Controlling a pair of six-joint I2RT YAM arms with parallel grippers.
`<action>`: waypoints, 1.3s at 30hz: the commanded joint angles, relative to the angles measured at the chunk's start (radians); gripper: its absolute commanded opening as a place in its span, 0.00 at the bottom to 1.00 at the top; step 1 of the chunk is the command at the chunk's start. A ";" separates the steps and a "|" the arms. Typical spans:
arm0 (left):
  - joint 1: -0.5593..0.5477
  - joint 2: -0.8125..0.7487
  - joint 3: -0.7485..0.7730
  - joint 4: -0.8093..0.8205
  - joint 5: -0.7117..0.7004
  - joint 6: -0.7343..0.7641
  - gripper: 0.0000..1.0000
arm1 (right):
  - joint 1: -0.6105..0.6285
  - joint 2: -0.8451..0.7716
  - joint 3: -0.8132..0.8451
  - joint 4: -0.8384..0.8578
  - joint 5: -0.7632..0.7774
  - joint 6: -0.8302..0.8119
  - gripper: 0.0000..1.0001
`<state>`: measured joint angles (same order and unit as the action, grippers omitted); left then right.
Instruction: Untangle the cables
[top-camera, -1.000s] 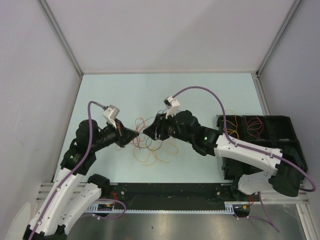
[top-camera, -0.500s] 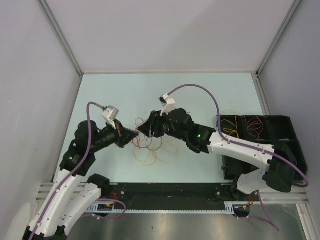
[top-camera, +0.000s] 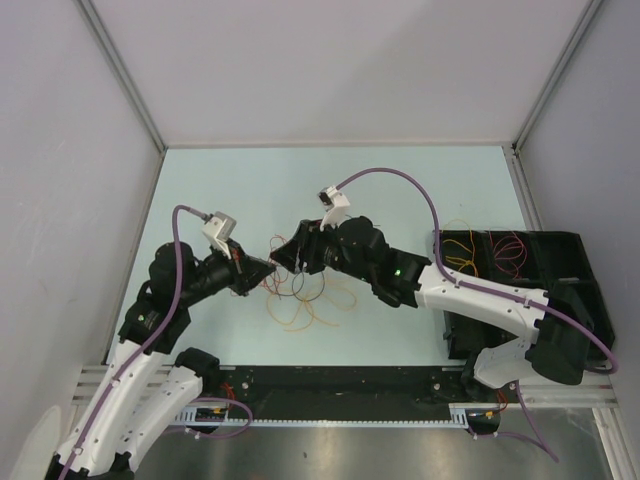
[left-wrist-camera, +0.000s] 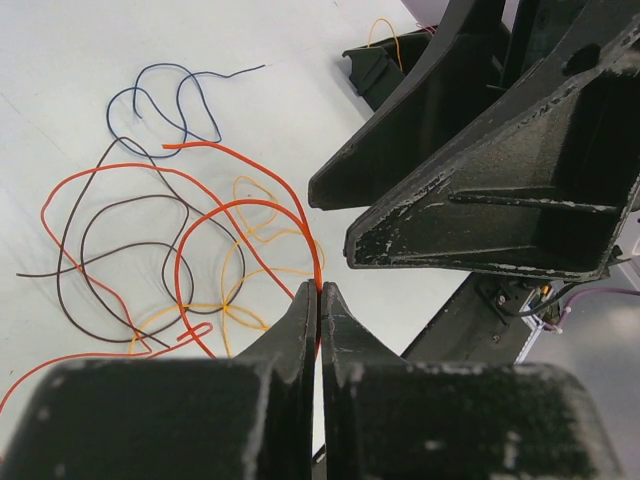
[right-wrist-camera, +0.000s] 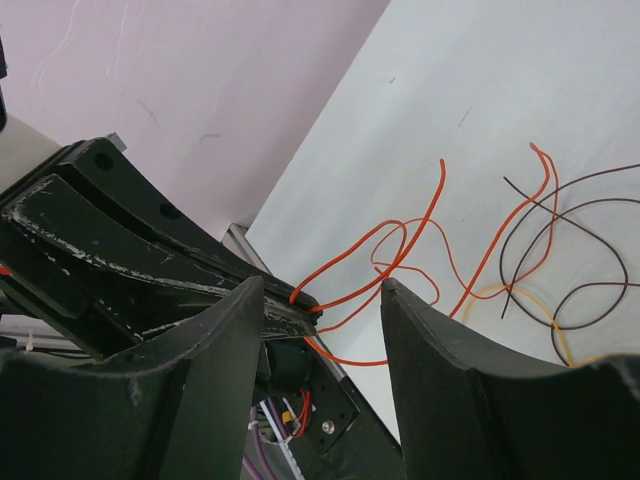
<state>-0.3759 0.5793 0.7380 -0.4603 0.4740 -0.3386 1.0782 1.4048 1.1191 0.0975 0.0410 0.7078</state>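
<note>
Overall: the untangling is judged to be at an early stage, with most of it left.
Tangle: the cables (top-camera: 300, 295) are spread in one loose knot on the counter (top-camera: 400, 190) between the two arms, with red, orange-yellow, dark blue and dark brown loops crossed over one another.
Left side: the left fingers (left-wrist-camera: 318, 300) are pressed together on the red cable (left-wrist-camera: 313, 255), which is pinched at the very tips.
Right side: the right fingers (right-wrist-camera: 225, 340) are held apart with nothing between them, poised just beside the left tips.
Bin: a few red and orange strands are seen inside the black bin (top-camera: 570, 245), well apart from the knot.
Done: one cable is gripped, and some strands appear to be set aside.
Remaining: the red cable is not yet drawn free, and the other loops lie untouched.
</note>
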 joint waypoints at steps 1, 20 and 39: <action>-0.004 -0.015 -0.003 0.012 -0.005 0.013 0.00 | 0.008 0.013 0.041 0.059 0.003 0.022 0.55; -0.006 -0.015 -0.008 0.015 -0.005 0.009 0.06 | 0.012 0.112 0.104 0.036 -0.013 0.064 0.17; -0.006 -0.093 -0.005 -0.028 -0.204 -0.020 1.00 | -0.208 -0.144 0.287 -0.274 -0.030 -0.195 0.00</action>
<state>-0.3779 0.4843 0.7315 -0.4881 0.3061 -0.3408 0.8951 1.3209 1.3098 -0.1116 0.0200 0.5995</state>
